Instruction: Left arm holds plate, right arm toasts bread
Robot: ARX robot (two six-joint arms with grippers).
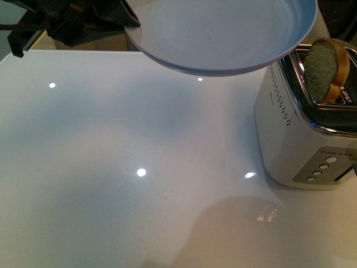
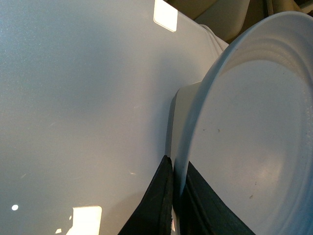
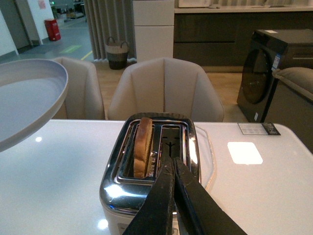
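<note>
- round, shallow, pale blue-grey plate with a low rim: held in the air above the glossy white tabletop, at 12 o'clock in the front view. its far-right rim sits near the top corner of the toaster.
- black left gripper with angular fingers: at 11 o'clock, jaws clenched on the plate's rim at the plate's 9 o'clock edge. the left wrist view shows one finger inside the plate and one beneath it.
- white-sided toaster with a chrome top: stands on the tabletop at 3 o'clock. a row of round buttons runs along its front panel.
- light-brown wholemeal bread, one slice with a tan crust: stands upright in one toaster slot, its rounded top raised above the chrome.
- black right gripper: seen only in its wrist view. jaws pressed together on nothing, with the tips over the toaster top, just beside the bread and apart from it.
</note>
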